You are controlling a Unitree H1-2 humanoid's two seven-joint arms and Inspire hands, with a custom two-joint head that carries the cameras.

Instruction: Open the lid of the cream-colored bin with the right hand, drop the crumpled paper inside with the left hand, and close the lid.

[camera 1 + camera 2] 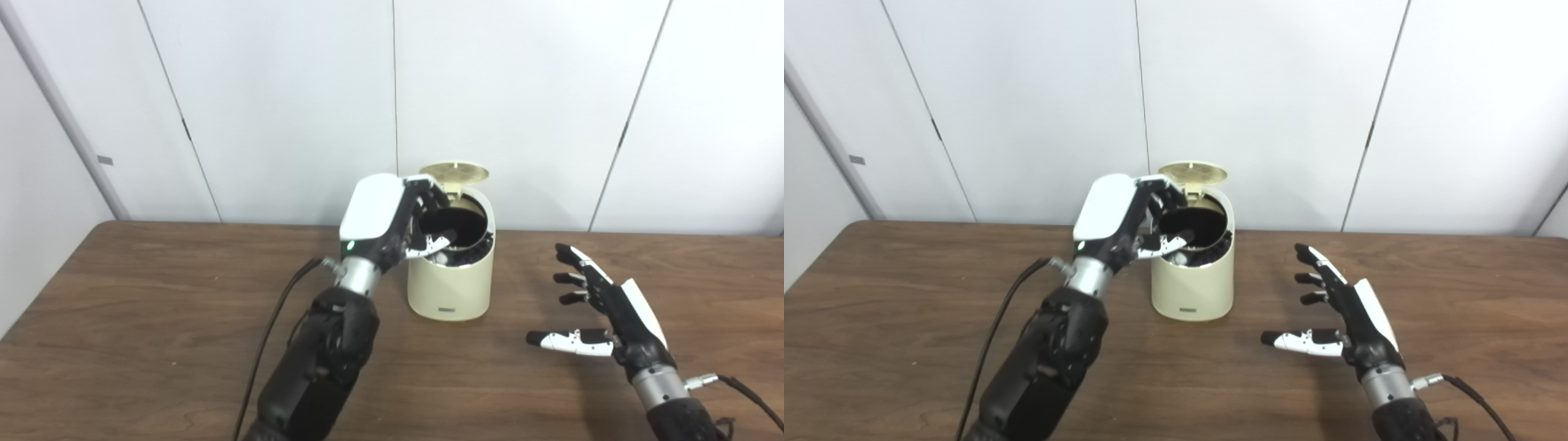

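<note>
The cream-colored bin (451, 269) stands on the table (153, 318) at the centre of the frame, its lid (454, 172) tipped up at the back and the dark opening exposed, so opening looks done. No crumpled paper shows anywhere; whether it has dropped in I cannot tell. The left hand (392, 217) hangs over the rim, fingers curled into the mouth, grasp unclear. The right hand (597, 306), lower right, is spread and empty. Closing remains.
</note>
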